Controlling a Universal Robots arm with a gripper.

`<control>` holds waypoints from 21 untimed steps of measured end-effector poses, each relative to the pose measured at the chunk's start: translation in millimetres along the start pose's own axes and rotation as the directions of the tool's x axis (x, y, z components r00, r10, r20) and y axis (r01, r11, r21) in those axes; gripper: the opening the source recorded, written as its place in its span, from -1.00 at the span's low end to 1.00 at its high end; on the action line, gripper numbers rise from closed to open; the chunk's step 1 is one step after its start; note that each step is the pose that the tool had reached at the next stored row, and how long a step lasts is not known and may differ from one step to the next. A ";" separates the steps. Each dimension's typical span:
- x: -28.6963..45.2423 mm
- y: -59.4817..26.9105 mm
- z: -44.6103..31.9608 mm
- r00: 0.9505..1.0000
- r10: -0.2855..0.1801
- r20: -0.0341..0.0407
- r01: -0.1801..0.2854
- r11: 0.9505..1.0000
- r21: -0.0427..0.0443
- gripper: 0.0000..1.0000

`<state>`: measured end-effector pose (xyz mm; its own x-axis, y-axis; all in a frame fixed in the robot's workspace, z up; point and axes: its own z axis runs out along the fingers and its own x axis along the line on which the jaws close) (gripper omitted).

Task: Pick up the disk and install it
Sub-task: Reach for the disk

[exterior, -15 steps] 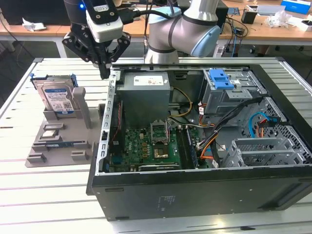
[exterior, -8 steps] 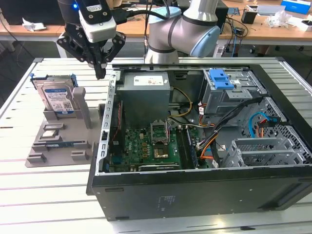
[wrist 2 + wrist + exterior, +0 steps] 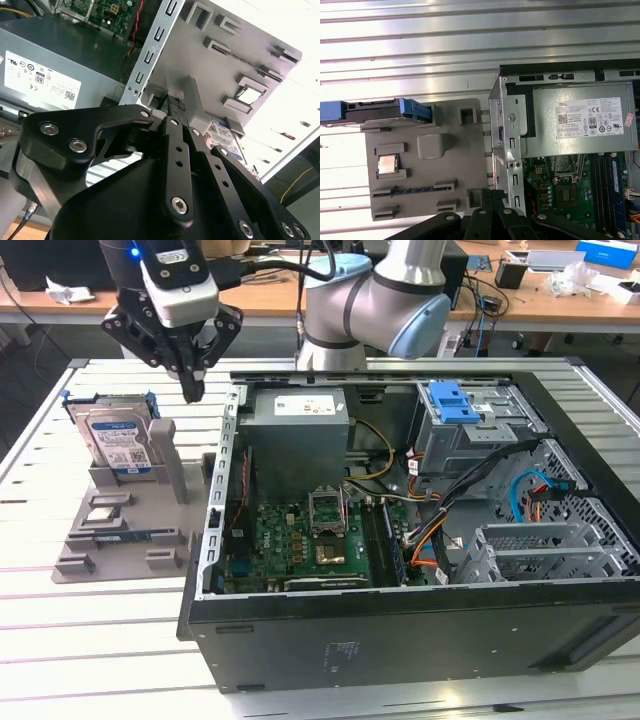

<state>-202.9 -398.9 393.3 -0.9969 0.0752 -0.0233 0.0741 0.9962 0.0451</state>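
We see the black two-fingered tool (image 3: 192, 390) hanging with its fingertips drawn together and gripping nothing. It is above the edge of the grey plastic holder (image 3: 125, 540), near the wall of the open black computer case (image 3: 400, 635). The flat silver metal disk (image 3: 118, 440), framed by a blue plastic bracket, stands on edge in that holder on the slatted metal bench (image 3: 90, 640), apart from the tool.

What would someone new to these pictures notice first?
The open computer case, green board and cables bared, takes up the exterior view's middle and right. At that view's left the disk stands on edge in a grey holder, with the black pincer shut and empty above, between holder and case.
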 end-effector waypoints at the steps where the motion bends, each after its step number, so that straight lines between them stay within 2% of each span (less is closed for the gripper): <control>1: 1.3 -0.1 0.0 1.000 0.000 0.000 0.000 1.000 0.000 -0.79; 9: 16.2 -1.2 -0.4 1.000 0.000 0.000 0.000 1.000 0.000 -0.79; 21: 31.8 -2.4 -0.8 1.000 0.000 0.000 0.000 1.000 0.000 -0.79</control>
<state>-234.8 -398.9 393.3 -0.9969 0.0754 -0.0233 0.0743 0.9962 0.0450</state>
